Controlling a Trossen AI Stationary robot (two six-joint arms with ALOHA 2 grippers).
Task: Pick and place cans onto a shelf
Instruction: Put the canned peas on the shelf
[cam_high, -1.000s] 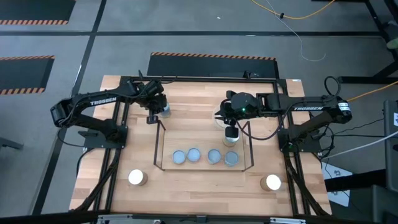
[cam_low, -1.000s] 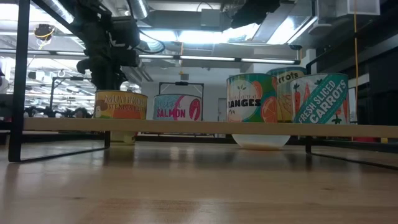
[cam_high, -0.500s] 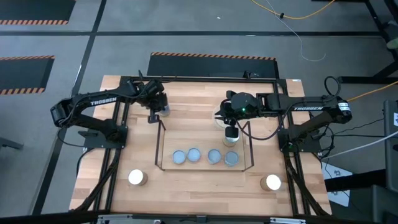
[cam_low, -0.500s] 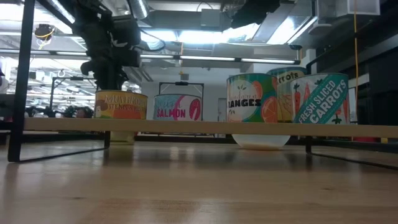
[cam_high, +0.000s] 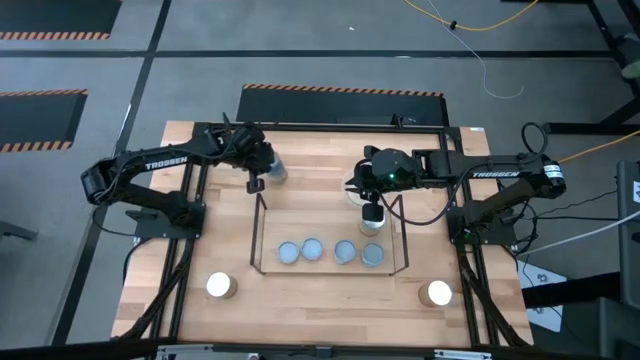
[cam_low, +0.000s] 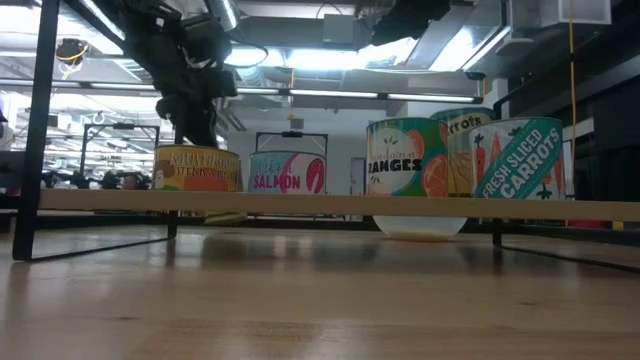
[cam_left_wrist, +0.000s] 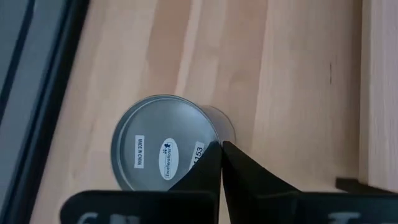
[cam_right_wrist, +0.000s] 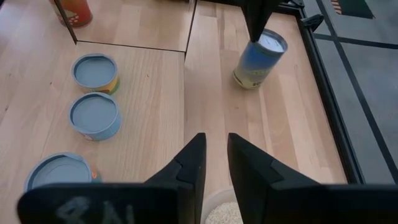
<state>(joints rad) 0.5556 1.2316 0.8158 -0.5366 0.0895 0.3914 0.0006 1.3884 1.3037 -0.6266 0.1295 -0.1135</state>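
At the upper left of the high view, just off the shelf's (cam_high: 330, 274) back left corner, the left gripper (cam_left_wrist: 221, 152) is down on one can (cam_left_wrist: 163, 152). In its wrist view we see the two fingers clenched together with no gap. Their tips sit against the rim of the can's silver top, and the thin rim is pinched between them. From the right wrist view that same can, blue label, looks tilted on the bare table (cam_high: 330, 310) under the dark fingers. We cannot tell from any view whether it is lifted off the wood.

In the middle of the high view the right gripper (cam_right_wrist: 211, 140) hangs over the back right part of the shelf. Its fingers stand a little apart and hold nothing. The clear dish (cam_right_wrist: 221, 211) with tan contents is right under them, at the bottom edge of the right wrist view.

On the shelf we count four cans in a row: first (cam_high: 288, 252), second (cam_high: 312, 248), third (cam_high: 345, 251) and fourth (cam_high: 372, 255), all upright with pale blue tops. In the low view their labels read mushroom, salmon, oranges and carrots.

Two more cans stand off the shelf on the table, one at the lower left (cam_high: 220, 286) and one at the lower right (cam_high: 437, 293). Both have white tops and both are well apart from either gripper.
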